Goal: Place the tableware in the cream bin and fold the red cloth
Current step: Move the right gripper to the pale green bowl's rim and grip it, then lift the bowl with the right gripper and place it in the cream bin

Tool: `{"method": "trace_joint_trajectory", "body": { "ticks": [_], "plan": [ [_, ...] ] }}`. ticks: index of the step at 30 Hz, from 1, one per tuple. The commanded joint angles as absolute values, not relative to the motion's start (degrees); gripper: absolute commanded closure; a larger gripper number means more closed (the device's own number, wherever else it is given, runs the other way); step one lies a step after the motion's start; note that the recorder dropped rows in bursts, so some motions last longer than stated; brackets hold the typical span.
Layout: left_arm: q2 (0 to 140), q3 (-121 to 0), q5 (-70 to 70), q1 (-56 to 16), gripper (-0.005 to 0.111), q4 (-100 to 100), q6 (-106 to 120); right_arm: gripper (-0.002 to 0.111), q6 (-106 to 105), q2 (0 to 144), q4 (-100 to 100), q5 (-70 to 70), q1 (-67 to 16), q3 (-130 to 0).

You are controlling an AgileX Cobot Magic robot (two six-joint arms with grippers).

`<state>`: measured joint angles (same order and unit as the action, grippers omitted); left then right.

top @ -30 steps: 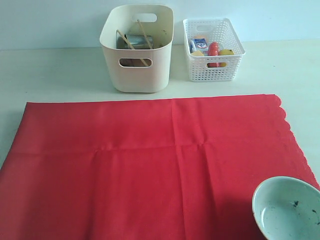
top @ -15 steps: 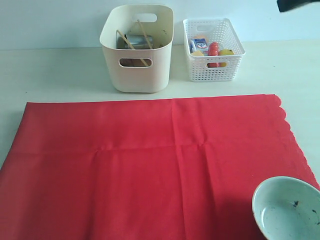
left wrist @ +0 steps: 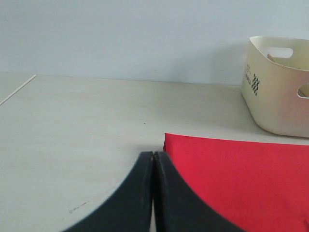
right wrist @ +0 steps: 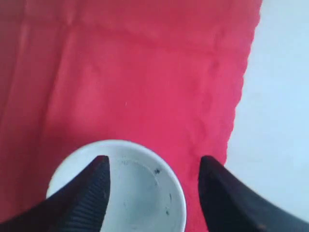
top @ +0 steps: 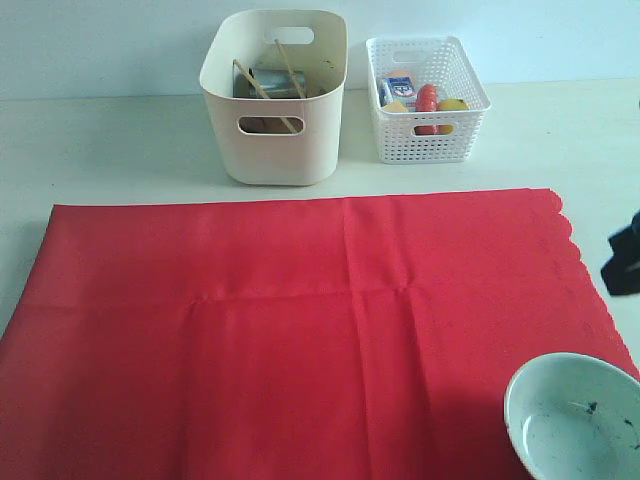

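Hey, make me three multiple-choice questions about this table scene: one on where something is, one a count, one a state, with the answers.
1. Where does the bowl stand?
A. On the red cloth, by its scalloped edge.
B. On the cloth's middle.
C. Off the cloth.

2. How many containers stand beyond the cloth?
A. One.
B. Two.
C. Three.

3. How is the right gripper?
A. Open.
B. Shut on the bowl.
C. Shut on the cloth.

Answers:
1 A: the bowl sits at the cloth's scalloped corner.
2 B: only the cream bin and the white basket stand there.
3 A: its fingers stand apart above the bowl.
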<state>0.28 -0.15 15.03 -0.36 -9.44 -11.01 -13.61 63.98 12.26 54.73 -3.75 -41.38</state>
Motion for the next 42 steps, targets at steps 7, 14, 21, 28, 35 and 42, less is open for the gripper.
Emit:
{"method": "trace_joint_trajectory", "body": {
  "ticks": [7, 14, 21, 28, 35, 42],
  "plan": [
    [0.0, 0.0, 14.67, -0.8, 0.104, -9.64, -10.96, 0.051, -13.93, 64.3, 11.17, 38.38, -3.65, -24.73],
    [0.0, 0.0, 14.67, -0.8, 0.104, -9.64, -10.96, 0.053, -13.93, 69.25, 11.83, 33.55, -3.65, -22.02],
    [0.0, 0.0, 14.67, -0.8, 0.104, -9.64, -10.96, 0.093, -13.93, 71.43, 11.96, 32.88, -3.65, -22.02],
    [0.0, 0.0, 14.67, -0.8, 0.104, -9.64, -10.96, 0.108, -13.93, 71.81, 12.47, 35.25, -3.65, -23.13],
    [0.0, 0.0, 14.67, -0.8, 0.104, -9.64, -10.96, 0.108, -16.88, 70.34, 23.5, 39.81, -3.65, -27.3],
    [0.0, 0.0, 14.67, -0.8, 0.104, -9.64, -10.96, 0.108, -26.23, 67.78, 41.67, 41.04, -3.65, -31.03]
  ]
}}
